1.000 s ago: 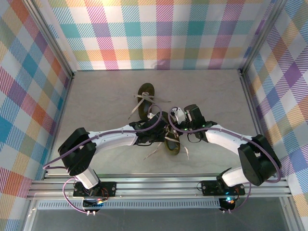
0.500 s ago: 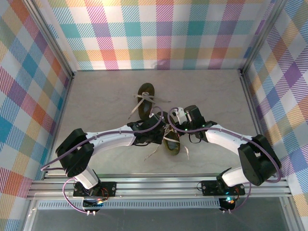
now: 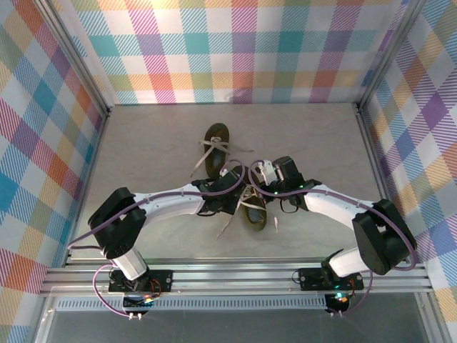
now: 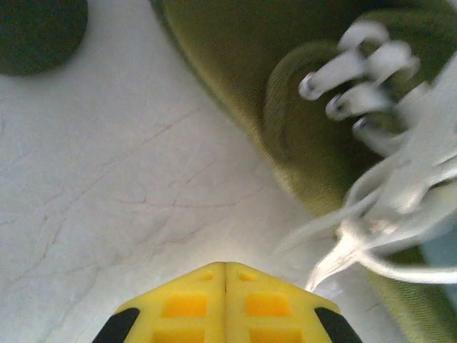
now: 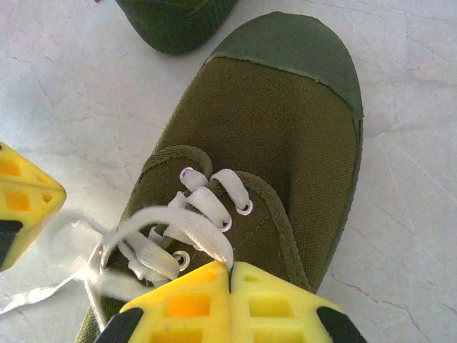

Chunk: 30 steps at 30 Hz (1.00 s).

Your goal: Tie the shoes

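Observation:
Two dark olive shoes lie mid-table. The far shoe [image 3: 216, 145] has loose pale laces, and its heel [image 5: 178, 21] shows at the top of the right wrist view. Both grippers meet over the near shoe [image 3: 255, 214]. My right gripper [image 5: 230, 268] is shut on a loop of lace [image 5: 178, 225] just above the eyelets, and the lace arcs left across the tongue. My left gripper [image 4: 226, 266] is shut, with nothing seen in its seam. It hovers over the table beside the near shoe [image 4: 285, 107], close to a lace strand [image 4: 335, 261].
Plaid walls and aluminium posts [image 3: 84, 68] close in the grey marbled table [image 3: 150, 143] on three sides. The left gripper's yellow finger [image 5: 21, 200] sits close to the left of the laces. Lace ends trail onto the table [image 3: 227, 226] toward the near rail.
The left gripper has drawn back slightly to the left from the near shoe. The right gripper stays over the laces, still shut on the lace.

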### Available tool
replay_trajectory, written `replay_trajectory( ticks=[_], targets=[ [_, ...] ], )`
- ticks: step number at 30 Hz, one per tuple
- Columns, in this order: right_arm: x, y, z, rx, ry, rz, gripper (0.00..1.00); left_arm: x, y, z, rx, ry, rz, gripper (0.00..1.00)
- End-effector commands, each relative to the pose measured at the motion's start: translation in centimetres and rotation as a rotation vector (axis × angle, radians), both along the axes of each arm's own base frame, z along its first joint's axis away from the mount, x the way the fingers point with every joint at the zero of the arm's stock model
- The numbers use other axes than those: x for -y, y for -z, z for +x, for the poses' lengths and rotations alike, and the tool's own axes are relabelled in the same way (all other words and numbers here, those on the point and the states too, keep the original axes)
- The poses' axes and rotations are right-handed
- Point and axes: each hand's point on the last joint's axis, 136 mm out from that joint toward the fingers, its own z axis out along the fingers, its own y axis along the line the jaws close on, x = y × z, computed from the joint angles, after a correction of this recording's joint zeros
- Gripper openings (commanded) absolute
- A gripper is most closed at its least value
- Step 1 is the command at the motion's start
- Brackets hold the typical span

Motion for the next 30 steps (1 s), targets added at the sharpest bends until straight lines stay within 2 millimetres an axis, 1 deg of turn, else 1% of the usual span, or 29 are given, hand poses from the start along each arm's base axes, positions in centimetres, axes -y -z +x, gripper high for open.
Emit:
replay_trajectory(
  ticks=[1, 3, 4, 7, 11, 15, 16, 17, 18, 20, 21, 23, 25, 26, 30],
  targets=[
    [-1.8, -1.7, -0.6, -0.003, -0.082, 0.102, 0.00, 1.4, 0.3, -1.2, -0.071, 0.050, -0.092, 0.00],
    [-2.8, -2.3, -1.5, -0.020, -0.139, 0.167, 0.00, 2.9, -0.1, -1.6, -0.093, 0.071, -0.181, 0.00],
    [-3.0, -2.5, -1.8, -0.024, -0.152, 0.185, 0.00, 3.2, -0.3, -1.6, -0.093, 0.069, -0.204, 0.02],
    [-3.3, -2.8, -2.1, -0.024, -0.167, 0.211, 0.00, 3.0, -0.4, -1.6, -0.091, 0.045, -0.210, 0.12],
    [-3.0, -2.7, -1.9, -0.023, -0.150, 0.198, 0.00, 1.5, -1.3, -0.9, -0.029, -0.029, -0.200, 0.22],
    [-2.8, -2.6, -1.7, -0.024, -0.131, 0.191, 0.00, -1.2, -3.2, -0.2, 0.073, -0.149, -0.193, 0.34],
    [-2.8, -2.5, -1.6, -0.027, -0.124, 0.190, 0.00, -1.6, -3.9, -0.2, 0.091, -0.166, -0.205, 0.34],
    [-2.8, -2.5, -1.6, -0.028, -0.119, 0.189, 0.00, -1.6, -4.6, -0.3, 0.097, -0.168, -0.229, 0.33],
    [-2.7, -2.5, -1.5, -0.030, -0.112, 0.189, 0.00, -1.2, -5.2, -0.4, 0.095, -0.161, -0.259, 0.30],
    [-2.7, -2.4, -1.4, -0.035, -0.098, 0.186, 0.00, 0.2, -6.4, -0.8, 0.066, -0.138, -0.329, 0.27],
    [-2.6, -2.3, -1.3, -0.036, -0.092, 0.184, 0.00, 1.3, -7.1, -0.7, 0.065, -0.127, -0.378, 0.25],
    [-2.5, -2.2, -1.1, -0.041, -0.074, 0.178, 0.00, 3.5, -7.8, -1.2, 0.032, -0.097, -0.440, 0.22],
    [-2.4, -2.2, -1.0, -0.044, -0.060, 0.176, 0.00, 5.2, -7.9, -1.6, 0.002, -0.084, -0.468, 0.21],
    [-2.3, -2.2, -0.9, -0.046, -0.050, 0.176, 0.00, 5.9, -7.6, -1.7, -0.016, -0.085, -0.472, 0.20],
    [-2.1, -2.3, -0.6, -0.062, 0.004, 0.203, 0.00, 7.1, -6.4, -1.6, -0.045, -0.114, -0.469, 0.19]
  ],
)
